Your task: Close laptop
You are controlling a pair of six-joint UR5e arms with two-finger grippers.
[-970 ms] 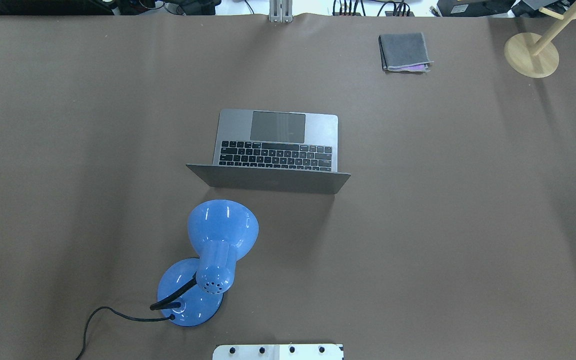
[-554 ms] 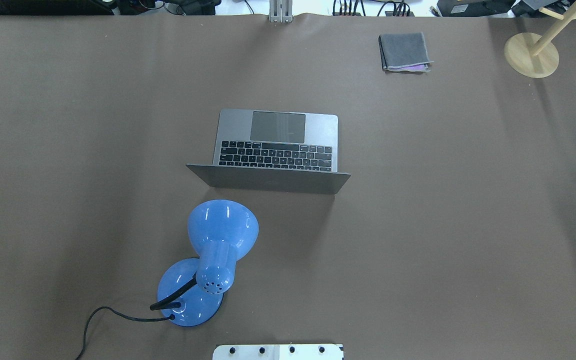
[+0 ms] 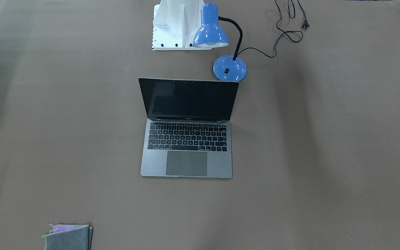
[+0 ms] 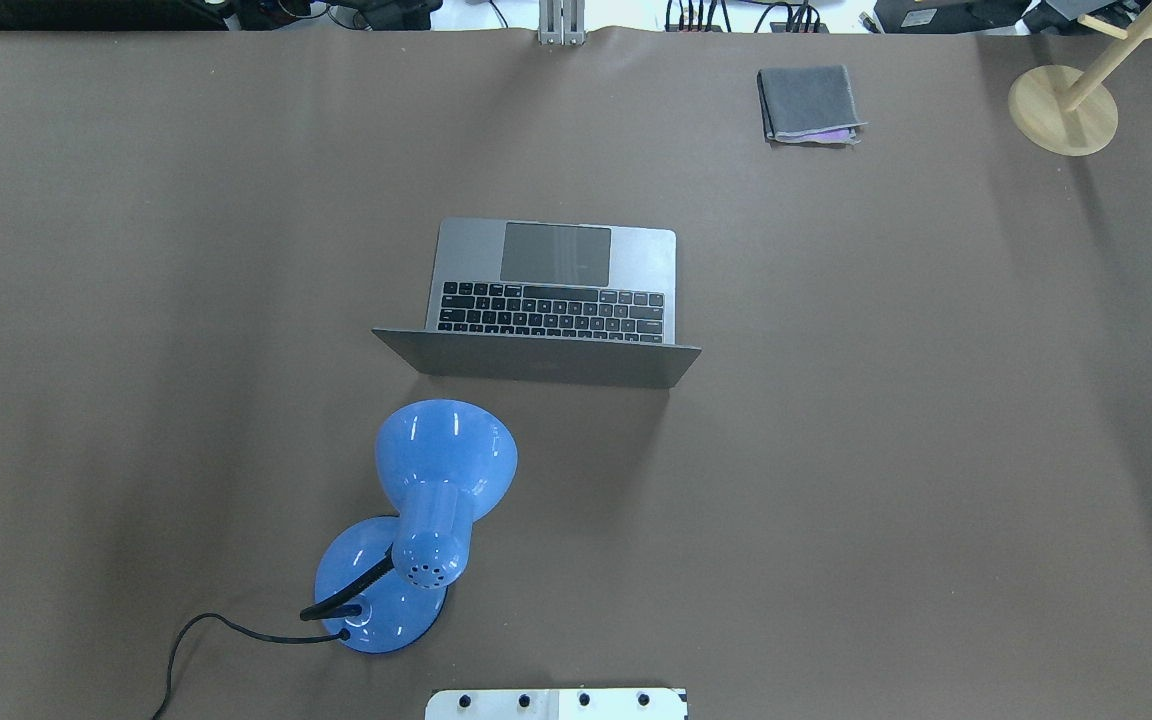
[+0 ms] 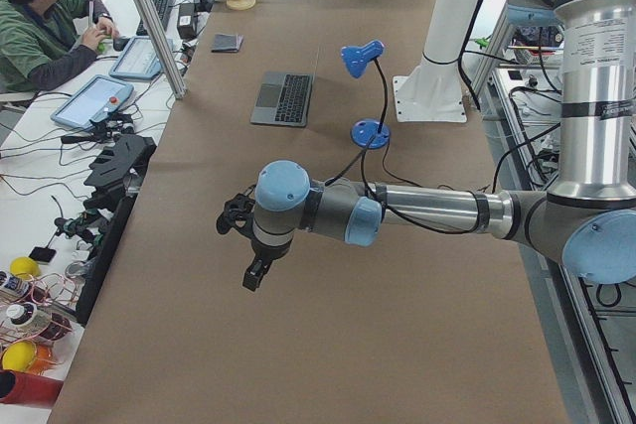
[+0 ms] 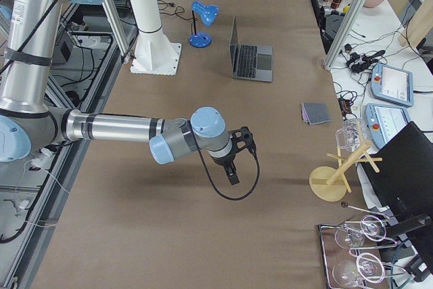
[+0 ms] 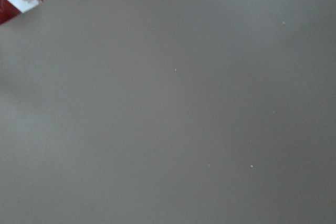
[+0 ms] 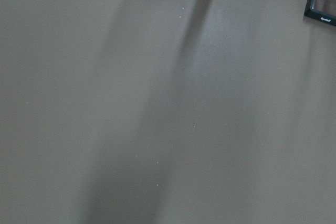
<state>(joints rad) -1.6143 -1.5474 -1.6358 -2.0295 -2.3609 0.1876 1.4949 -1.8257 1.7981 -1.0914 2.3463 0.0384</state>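
Observation:
The space-grey laptop (image 4: 551, 310) stands open in the middle of the table, its lid upright and its back toward the robot. The front-facing view shows its black screen, keys and trackpad (image 3: 188, 137). It is far from both arms. My left gripper (image 5: 256, 270) hangs over bare table near the left end, seen only in the left side view. My right gripper (image 6: 232, 177) hangs over bare table near the right end, seen only in the right side view. I cannot tell whether either is open or shut. Both wrist views show mostly brown table cover.
A blue desk lamp (image 4: 446, 460) stands just behind the laptop's lid on the robot's side, with its cord (image 3: 283, 31) trailing. A folded grey cloth (image 4: 808, 103) lies at the far right. A wooden stand (image 4: 1063, 108) is at the far right corner.

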